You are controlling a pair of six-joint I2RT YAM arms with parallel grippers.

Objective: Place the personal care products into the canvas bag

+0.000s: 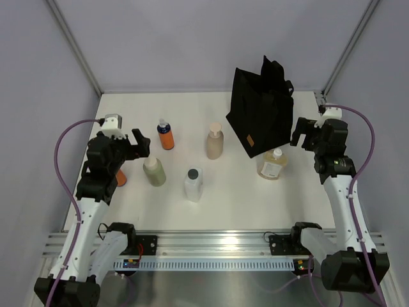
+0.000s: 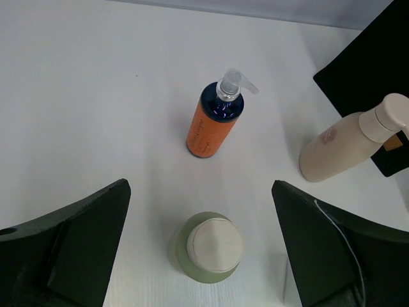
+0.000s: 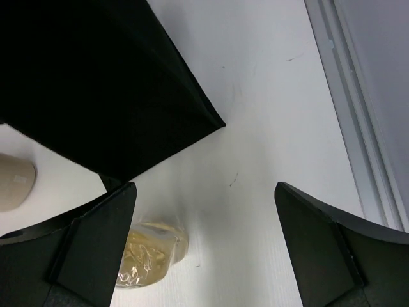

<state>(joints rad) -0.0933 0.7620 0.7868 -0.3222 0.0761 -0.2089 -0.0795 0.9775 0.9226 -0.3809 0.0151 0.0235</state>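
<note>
We see the left claw (image 2: 199, 192) and right claw (image 3: 204, 192) both wide open and empty, the orange pump bottle (image 2: 208, 128) ahead of the left bearing lettering too small to read.

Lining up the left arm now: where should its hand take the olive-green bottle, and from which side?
Take the olive-green bottle by its round body just under the pale cap, descending from above. It stands upright, almost centred between the fingers of the open left hand, with bare table showing on both sides, so both fingers should probably fit.
</note>
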